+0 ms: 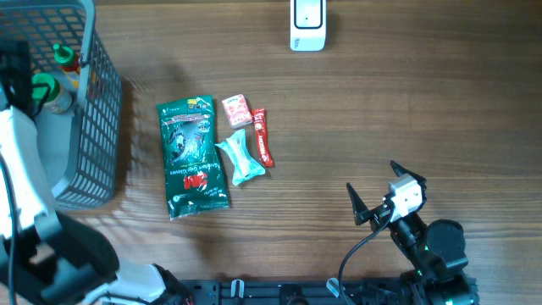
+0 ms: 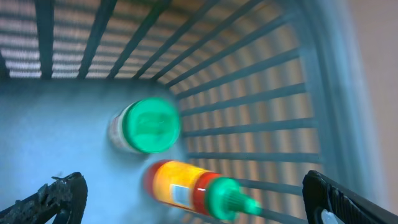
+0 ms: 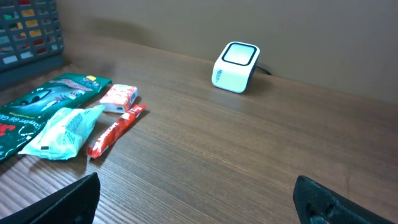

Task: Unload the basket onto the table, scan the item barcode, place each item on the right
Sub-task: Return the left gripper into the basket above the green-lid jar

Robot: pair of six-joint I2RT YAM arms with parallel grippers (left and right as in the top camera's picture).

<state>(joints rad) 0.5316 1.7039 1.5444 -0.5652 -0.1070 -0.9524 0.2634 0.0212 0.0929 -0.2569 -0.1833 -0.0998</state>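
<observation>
Bottle (image 2: 180,186) taken as the item to scan: orange-yellow body, printed label, green nozzle cap. It is stood upright on the floor of the basket (image 1: 102,127), just beside a green-lidded jar (image 2: 149,124). Left tool (image 2: 194,180) is held over both, jaws wide apart, nothing gripped. Right tool (image 3: 196,190) is parked over the bench (image 1: 381,110), jaws also wide apart, empty. Scanner (image 1: 306,25) is placed at the far edge, well apart from the basket.

Handling, as judged: likely rigid plastic, light, round and smooth, so rolling and slip are to be expected. Grip is best taken across the body mid-length, jaws square to the long axis. Nozzle end is to be avoided, narrow and tapered. Label should be left uncovered; barcode side cannot be made out (blurred). Basket wall is close by, so finger clearance is to be checked.
</observation>
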